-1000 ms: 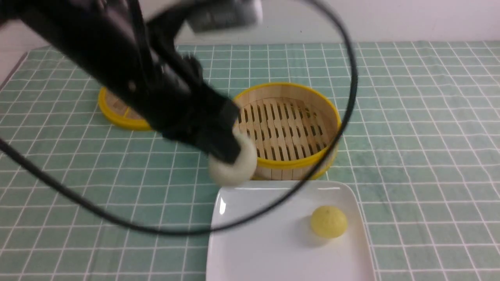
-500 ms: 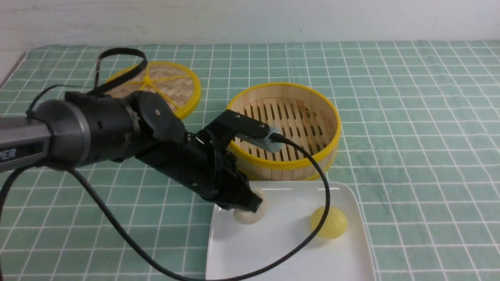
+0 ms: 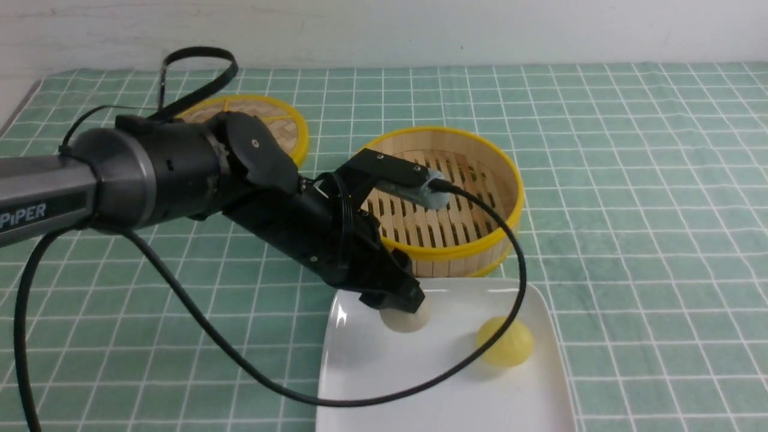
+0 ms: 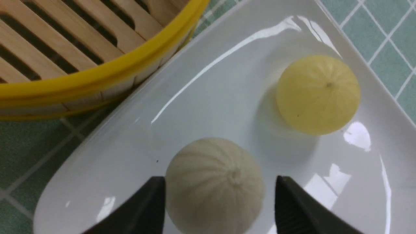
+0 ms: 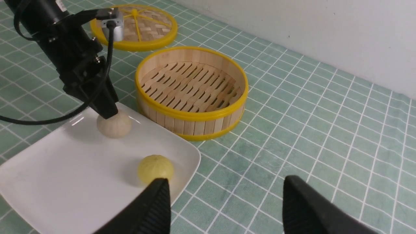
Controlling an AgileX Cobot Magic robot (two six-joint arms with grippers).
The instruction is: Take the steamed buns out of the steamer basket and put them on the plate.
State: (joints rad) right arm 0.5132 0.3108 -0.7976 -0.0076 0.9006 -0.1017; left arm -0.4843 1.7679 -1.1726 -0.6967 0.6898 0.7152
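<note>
White and glossy, the plate (image 3: 420, 414) nearest the robot carried the yellow bun (image 3: 505, 342) and the pale beige bun (image 3: 408, 321), pleated domes sitting apart. The left end effector (image 4: 219, 182) stood open astride the beige one, so release looked the step in hand, another grip to shift it next; the right end effector (image 5: 226, 182) hung open, empty. Beyond, the steamer basket (image 3: 456, 264) held nothing.

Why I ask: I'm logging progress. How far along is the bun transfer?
Done: the steamer basket is empty; the yellow bun and pale bun both rest on the plate. In hand: the left gripper straddles the pale bun, jaws open. Left: probably regripping the pale bun to shift it, then lifting that arm clear.
</note>
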